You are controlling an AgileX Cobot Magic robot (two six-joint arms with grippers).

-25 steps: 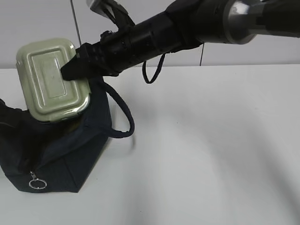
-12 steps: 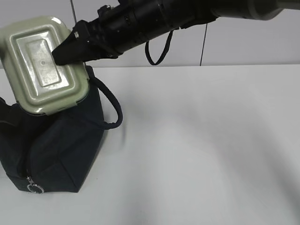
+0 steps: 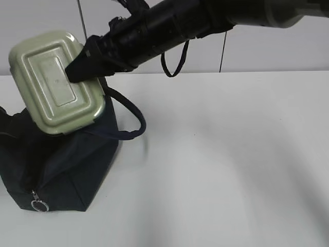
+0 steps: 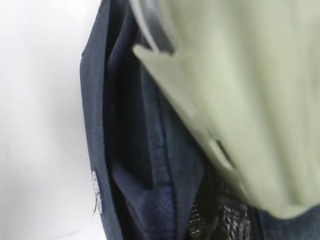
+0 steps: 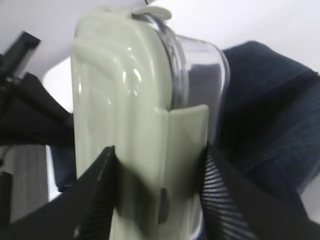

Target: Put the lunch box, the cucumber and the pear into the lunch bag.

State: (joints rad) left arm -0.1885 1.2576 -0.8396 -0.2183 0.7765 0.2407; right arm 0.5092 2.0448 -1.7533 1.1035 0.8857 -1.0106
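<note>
One item of three is in hand: the lunch box point(image 3: 55, 82) is clamped by the right gripper point(image 5: 157, 185), one finger point(image 5: 92, 192) pressed on the sage lid, the other on the clear base side, at the clip end. Box is held on edge, lid facing the exterior camera, lower corner just at the mouth of the lunch bag point(image 3: 61, 164). Bag sits at the table's point(image 3: 231, 154) left side, handle loop point(image 3: 128, 116) hanging off to the right. Cucumber and pear are not seen in any view.

Left gripper shows at the exterior view's left edge, at the bag's rim; its camera looks down on the bag's folded rim point(image 4: 107, 150) beside the box point(image 4: 240, 90), and its jaws are taken as closed, on what cannot be told.

Judged best: the box should be tilted flatter, centred over the opening and lowered until supported before release. Snagging on the slack rim fabric is the likely risk.
</note>
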